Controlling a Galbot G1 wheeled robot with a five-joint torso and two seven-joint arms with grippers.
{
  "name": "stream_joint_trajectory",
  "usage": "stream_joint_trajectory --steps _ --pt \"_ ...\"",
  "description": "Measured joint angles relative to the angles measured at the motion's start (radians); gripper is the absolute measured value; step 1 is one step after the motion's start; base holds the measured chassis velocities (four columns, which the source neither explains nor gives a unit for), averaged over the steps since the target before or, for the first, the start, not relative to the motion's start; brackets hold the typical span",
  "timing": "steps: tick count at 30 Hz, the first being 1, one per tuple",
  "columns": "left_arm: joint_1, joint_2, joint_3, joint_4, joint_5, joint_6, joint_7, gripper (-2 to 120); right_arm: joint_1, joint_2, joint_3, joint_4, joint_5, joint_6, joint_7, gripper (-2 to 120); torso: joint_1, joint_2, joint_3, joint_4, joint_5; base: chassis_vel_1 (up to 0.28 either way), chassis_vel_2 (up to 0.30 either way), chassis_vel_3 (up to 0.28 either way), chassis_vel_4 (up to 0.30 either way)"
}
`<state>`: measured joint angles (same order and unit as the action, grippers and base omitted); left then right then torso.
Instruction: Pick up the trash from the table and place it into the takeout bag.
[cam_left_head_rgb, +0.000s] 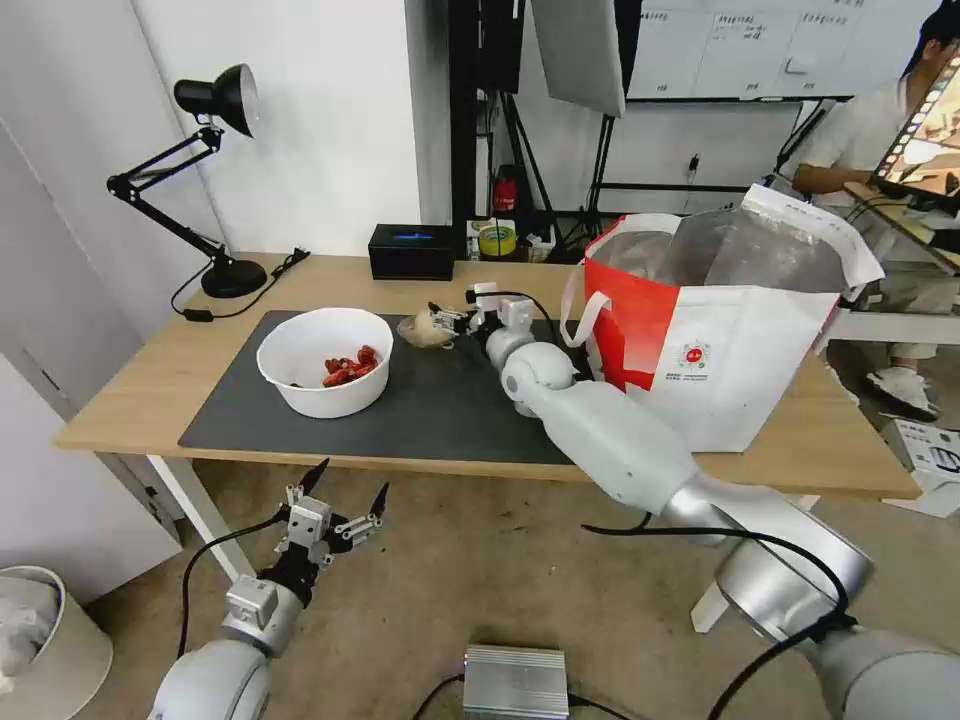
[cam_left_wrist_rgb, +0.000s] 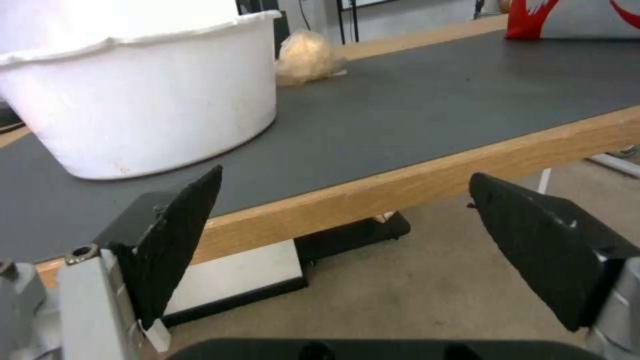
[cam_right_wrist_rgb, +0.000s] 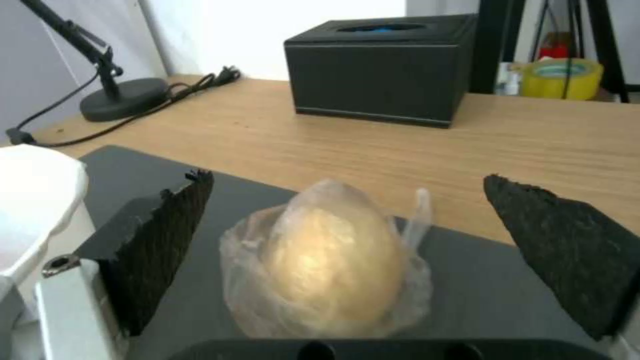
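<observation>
Here the takeout bag (cam_left_head_rgb: 740, 350) bears one round red logo, its writing unreadable. Left of the bag, the right gripper (cam_left_head_rgb: 445, 320) gapes around one wrapped beige ball (cam_right_wrist_rgb: 333, 265); one white bowl (cam_left_head_rgb: 325, 360) sits farther left. The left gripper (cam_left_head_rgb: 345, 500) hangs spread below the table (cam_left_head_rgb: 150, 380) edge.

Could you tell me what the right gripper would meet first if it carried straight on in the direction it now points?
Most likely the beige ball in clear wrap: it lies on the mat between the open fingers of the right gripper, directly ahead. Beyond it stands the black box, though depth is hard to judge.

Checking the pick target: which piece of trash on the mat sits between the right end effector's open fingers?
The beige ball in clear wrap, not the white round bowl with red scraps; the right end effector brackets it.
</observation>
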<state>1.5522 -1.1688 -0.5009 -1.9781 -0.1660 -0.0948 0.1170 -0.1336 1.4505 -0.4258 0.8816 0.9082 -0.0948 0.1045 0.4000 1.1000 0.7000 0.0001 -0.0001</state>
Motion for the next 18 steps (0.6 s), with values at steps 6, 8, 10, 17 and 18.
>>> stream_joint_trajectory --steps 6,8,10,17,18 --pt "0.004 -0.005 -0.001 -0.002 0.004 -0.001 0.0 100 0.045 0.068 -0.011 -0.136 -0.031 0.012 -0.05 100 0.0 0.0 0.0 0.0 0.0001 0.0 0.0 0.0 0.0" --pt "0.005 -0.007 -0.002 -0.003 0.004 -0.001 0.0 100 0.054 0.079 -0.014 -0.164 -0.038 0.014 -0.064 100 0.0 0.0 0.0 -0.0001 0.0 0.0 0.0 0.0 0.0" --pt "0.009 -0.011 -0.003 -0.005 0.005 -0.003 0.0 100 0.065 0.093 -0.019 -0.201 -0.048 0.016 -0.09 100 0.0 0.0 0.0 -0.0001 0.0 0.0 0.0 0.0 0.0" --pt "0.01 -0.019 -0.002 -0.004 0.013 -0.004 0.0 100 0.089 0.121 -0.023 -0.267 -0.067 0.016 -0.136 100 0.0 0.0 0.0 0.0 0.0001 0.0 0.0 0.0 0.0" --pt "0.009 -0.021 -0.001 -0.005 0.015 -0.004 0.0 100 0.093 0.123 -0.023 -0.275 -0.071 0.016 -0.141 100 0.0 0.0 0.0 0.0 0.0 0.0 0.0 0.0 0.0"
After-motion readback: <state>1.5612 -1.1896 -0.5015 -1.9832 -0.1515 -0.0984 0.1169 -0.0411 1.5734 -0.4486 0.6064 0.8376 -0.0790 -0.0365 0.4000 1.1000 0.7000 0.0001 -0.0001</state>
